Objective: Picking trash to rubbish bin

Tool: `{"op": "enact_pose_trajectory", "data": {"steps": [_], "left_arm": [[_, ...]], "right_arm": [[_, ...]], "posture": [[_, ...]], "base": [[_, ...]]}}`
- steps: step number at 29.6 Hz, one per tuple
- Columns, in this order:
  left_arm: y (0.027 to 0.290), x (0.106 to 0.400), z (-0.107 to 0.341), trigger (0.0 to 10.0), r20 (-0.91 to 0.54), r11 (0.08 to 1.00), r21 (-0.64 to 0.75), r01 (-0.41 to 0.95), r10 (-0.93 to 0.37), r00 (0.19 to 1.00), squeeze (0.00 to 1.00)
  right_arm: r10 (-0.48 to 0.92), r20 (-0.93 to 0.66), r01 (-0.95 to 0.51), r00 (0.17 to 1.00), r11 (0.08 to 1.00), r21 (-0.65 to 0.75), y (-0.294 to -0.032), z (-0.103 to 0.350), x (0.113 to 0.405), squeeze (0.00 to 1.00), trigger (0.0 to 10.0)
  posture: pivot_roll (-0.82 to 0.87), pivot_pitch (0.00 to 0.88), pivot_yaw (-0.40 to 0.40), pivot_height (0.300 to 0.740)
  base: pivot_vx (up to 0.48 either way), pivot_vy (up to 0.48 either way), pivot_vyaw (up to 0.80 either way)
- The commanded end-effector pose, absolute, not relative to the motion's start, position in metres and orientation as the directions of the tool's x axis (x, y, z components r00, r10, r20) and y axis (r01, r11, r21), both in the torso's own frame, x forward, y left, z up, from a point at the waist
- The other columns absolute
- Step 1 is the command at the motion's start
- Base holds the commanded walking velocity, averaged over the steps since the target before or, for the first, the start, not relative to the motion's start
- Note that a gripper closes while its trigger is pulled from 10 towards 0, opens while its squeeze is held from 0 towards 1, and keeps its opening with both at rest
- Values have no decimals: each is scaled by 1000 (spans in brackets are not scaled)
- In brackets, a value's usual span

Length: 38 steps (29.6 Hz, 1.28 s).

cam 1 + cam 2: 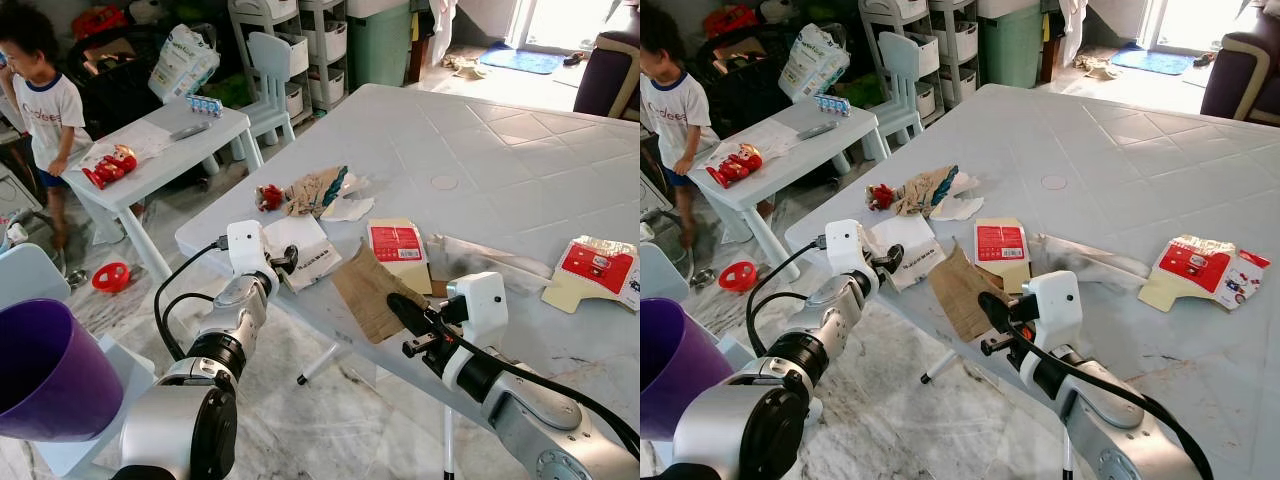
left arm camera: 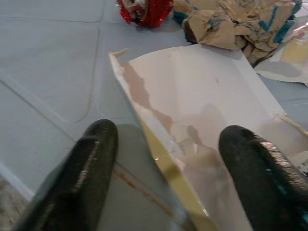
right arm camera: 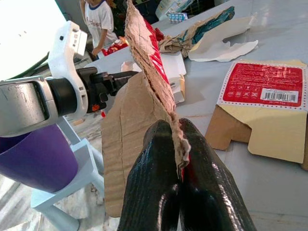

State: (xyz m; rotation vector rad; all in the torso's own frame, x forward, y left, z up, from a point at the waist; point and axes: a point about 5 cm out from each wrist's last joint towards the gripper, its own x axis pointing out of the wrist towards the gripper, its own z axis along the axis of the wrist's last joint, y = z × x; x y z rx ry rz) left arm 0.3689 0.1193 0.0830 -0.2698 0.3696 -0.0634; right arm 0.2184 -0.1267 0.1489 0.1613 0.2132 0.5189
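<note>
My right gripper (image 3: 175, 139) is shut on the edge of a torn brown cardboard piece (image 1: 365, 290), which hangs over the front edge of the grey table (image 1: 500, 150). My left gripper (image 2: 168, 163) is open at the table's left corner, its fingers (image 2: 91, 168) on either side of the edge of a torn white carton (image 1: 305, 248). A purple rubbish bin (image 1: 45, 370) stands low on my left. More trash lies on the table: a red-and-cream carton (image 1: 397, 245), crumpled brown paper (image 1: 315, 190), a red wrapper (image 1: 268, 197) and a red-and-white pack (image 1: 595, 270).
A small white table (image 1: 160, 150) with toys stands at the left, and a child (image 1: 40, 100) is beside it. A white child's chair (image 1: 272, 75), storage drawers and a green bin (image 1: 380, 40) stand behind. A red ring toy (image 1: 112, 277) lies on the floor.
</note>
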Motion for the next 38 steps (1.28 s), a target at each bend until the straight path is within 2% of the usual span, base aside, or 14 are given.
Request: {"op": "enact_pose_trajectory", "data": {"steps": [1,22,27,38], "left_arm": [[127,365,75,0,-393,962,-270,-29,-83,916,0],[135,358,63,0,-432,946,-308,-103,-42,901,0],[134,358,62,0,-440,907,-393,-154,-39,897,0],[135,363,71,0,-377,887,-422,-187,15,926,0]], "right_arm": [[513,-139,-484,847,853,195,-124,156,217,0,0],[527,-125,-504,840,845,179,-121,156,227,0,0],[538,-122,-517,834,839,171,-119,157,229,0,0],[561,-117,-542,819,825,159,-116,158,235,0,0]], "posture": [[-244,31,111,740],[-227,1,110,740],[-218,0,103,740],[-210,0,95,740]], "base": [[0,0,0],[0,0,0],[0,0,0],[0,0,0]]}}
